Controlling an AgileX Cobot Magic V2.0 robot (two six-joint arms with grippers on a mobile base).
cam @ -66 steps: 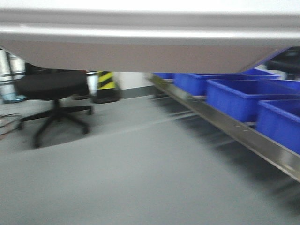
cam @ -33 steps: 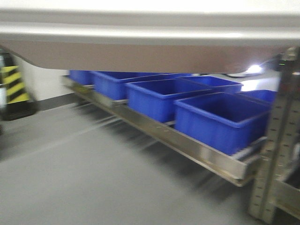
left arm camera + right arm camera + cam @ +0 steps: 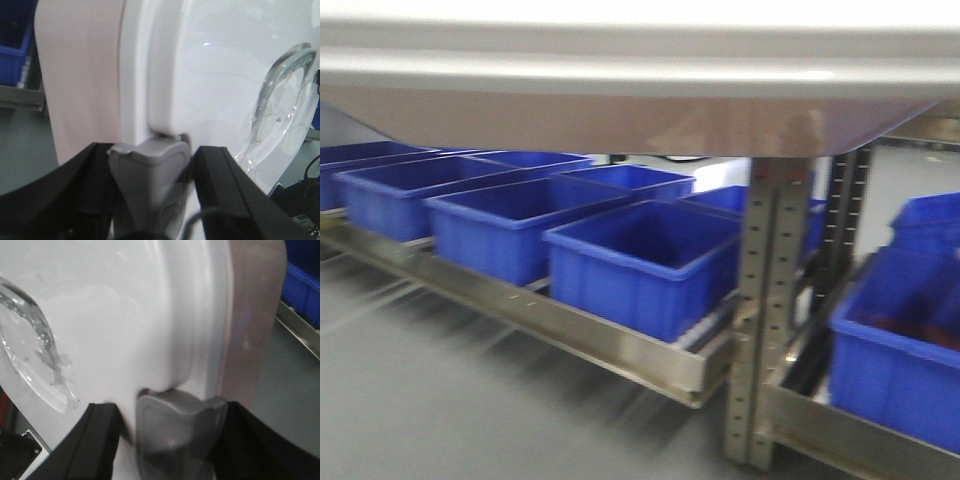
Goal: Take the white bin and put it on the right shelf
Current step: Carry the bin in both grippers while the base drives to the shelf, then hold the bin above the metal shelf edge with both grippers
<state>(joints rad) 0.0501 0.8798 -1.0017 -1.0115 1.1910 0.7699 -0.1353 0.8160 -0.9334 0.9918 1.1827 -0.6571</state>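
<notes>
The shiny stainless steel rack with perforated uprights fills the lower half of the front view, and its low front rail runs from the left edge down toward centre. Above it, across the whole top of the frame, hangs the underside of the large pinkish-white translucent plastic bin, clear of the floor. Its long axis lies left to right between my two arms. So the shelf lies ahead of and below the bin, and the bay past the upright sits at lower right, which I judge to be nearer my right arm. Deep blue plastic crates already line the rail, and another sits in that right bay. Where the bin could land I cannot tell. At each end of the glossy lid a grey plastic latch points back at a wrist. My left fingers close in on both sides of one latch, and my right fingers clamp the other. Both arms reach forward and level.
</notes>
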